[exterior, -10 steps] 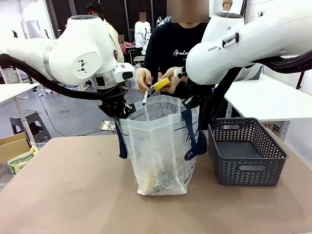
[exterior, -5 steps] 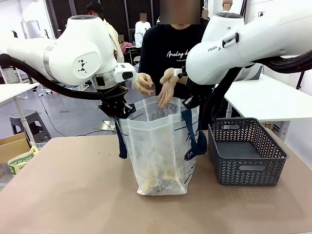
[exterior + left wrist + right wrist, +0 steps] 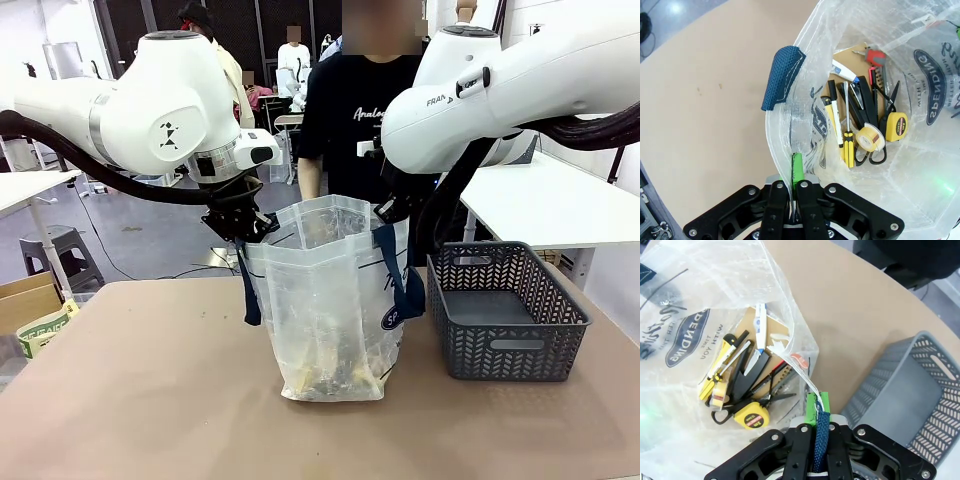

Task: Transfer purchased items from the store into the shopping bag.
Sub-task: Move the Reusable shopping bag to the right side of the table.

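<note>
shopping bag [image 3: 330,300]: thin translucent plastic, crinkled; light is being reflected in glossy patches
strap handle [image 3: 782,75]: navy woven cloth; a rough mesh weave is being shown
basket [image 3: 505,345]: dark grey plastic, matt, perforated
table [image 3: 150,400]: tan top, smooth, matt
tape measure [image 3: 895,126]: yellow plastic case, glossy

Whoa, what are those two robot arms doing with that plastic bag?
The two arms are holding the shopping bag open on the table. The left gripper is pinched shut on one side of its rim. The right gripper is shut on the other side, with a blue strap between its fingers. Down in the bag lie a yellow tape measure, screwdrivers and a roll of tape. The grey basket looks empty. A person stands behind.
</note>
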`<state>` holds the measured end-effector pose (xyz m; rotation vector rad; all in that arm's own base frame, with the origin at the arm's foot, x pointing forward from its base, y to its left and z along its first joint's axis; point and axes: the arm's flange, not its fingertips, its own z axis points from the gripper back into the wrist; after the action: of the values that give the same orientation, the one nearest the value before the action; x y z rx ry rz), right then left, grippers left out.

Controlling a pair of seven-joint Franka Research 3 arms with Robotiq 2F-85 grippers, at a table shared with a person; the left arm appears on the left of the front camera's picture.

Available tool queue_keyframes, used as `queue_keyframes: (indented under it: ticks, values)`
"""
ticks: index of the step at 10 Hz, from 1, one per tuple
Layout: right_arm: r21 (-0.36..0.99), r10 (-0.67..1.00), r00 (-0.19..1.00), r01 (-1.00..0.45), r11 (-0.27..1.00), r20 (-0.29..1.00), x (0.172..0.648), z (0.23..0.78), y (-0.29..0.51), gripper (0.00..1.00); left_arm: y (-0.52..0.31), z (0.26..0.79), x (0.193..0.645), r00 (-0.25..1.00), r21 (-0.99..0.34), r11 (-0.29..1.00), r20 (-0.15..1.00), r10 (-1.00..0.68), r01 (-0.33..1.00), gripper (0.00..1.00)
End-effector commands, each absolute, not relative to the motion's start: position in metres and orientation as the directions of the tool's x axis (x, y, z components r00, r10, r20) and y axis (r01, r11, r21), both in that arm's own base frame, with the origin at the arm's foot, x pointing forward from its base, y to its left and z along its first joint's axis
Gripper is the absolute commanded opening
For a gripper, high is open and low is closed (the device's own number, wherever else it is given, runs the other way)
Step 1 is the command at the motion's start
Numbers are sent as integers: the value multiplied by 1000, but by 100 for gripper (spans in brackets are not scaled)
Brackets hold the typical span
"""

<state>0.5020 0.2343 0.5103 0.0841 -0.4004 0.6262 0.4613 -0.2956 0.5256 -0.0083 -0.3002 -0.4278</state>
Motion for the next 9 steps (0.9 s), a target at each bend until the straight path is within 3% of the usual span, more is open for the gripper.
queue_keyframes:
  ticks: [1,9]
  values:
    - [-43,552,738,-584,811,389,502,510,233,0,-294,526,462,867,55,911,289,-405,408,0]
    - [-43,552,738,-584,811,389,502,510,233,0,-294,526,462,867,55,911,289,-405,408,0]
